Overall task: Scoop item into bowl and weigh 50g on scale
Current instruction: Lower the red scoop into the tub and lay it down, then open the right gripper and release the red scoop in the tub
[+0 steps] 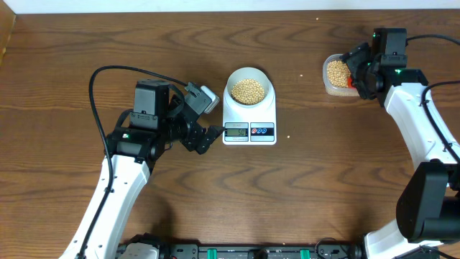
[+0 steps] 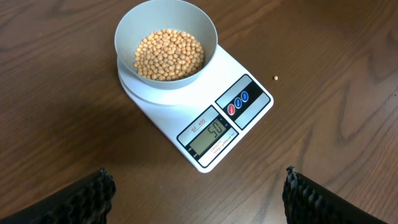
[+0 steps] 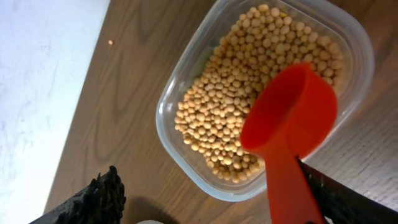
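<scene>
Black left tool (image 2: 199, 196) hovers spread before the scale (image 2: 249, 102); right tool (image 3: 214, 199) (spread too) hangs above the tub (image 3: 166, 109).

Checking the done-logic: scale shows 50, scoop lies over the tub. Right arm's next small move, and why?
Probably lift the right claw clear of the scoop. Its fingers stand apart, the scoop lies over the tub of beans, and the scale under the bowl reads 50, so no more scooping looks needed.

bright, even light; soft shadow beside the flat white rectangular scale (image 2: 186, 112); the orange-red plastic scoop (image 3: 292, 118) looks softly blurred.
</scene>
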Available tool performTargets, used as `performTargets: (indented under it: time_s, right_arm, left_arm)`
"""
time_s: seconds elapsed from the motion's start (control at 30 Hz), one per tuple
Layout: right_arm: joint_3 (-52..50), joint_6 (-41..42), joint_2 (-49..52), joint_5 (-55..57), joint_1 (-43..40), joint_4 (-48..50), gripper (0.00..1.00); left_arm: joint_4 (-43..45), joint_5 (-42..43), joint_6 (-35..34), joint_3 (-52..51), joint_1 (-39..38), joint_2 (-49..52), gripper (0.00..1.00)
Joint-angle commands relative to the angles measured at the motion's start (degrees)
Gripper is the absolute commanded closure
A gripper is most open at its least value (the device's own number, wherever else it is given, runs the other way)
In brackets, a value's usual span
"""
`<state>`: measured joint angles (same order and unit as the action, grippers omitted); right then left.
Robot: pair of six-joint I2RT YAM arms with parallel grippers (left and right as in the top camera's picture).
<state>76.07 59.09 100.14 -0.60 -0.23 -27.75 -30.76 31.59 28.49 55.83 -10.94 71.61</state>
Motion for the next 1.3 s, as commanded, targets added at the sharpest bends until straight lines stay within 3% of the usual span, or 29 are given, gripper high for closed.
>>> performTargets:
  time_s: [0.0, 0.3, 0.77, 1.27]
  right_arm:
    - [-0.1, -2.9, 0.4, 0.2, 0.7, -1.7, 0.15]
    - [-0.1, -9.3, 0.4, 0.0, 0.7, -8.9, 0.01]
    - [-0.1, -21.1, 0.4, 0.0, 0.7, -11.5, 0.01]
    - [2.3, -44.0, -6.0, 3.4, 0.7, -19.8, 0.01]
  left_arm:
    - [0.0, 0.3, -0.3, -0.4, 0.1, -0.5, 0.11]
    - [0.0, 0.3, -0.3, -0.4, 0.1, -0.5, 0.11]
    - [0.0, 0.3, -0.3, -0.4, 0.1, -0.5, 0.11]
    - [0.0, 0.3, -0.3, -0.4, 0.1, -0.5, 0.11]
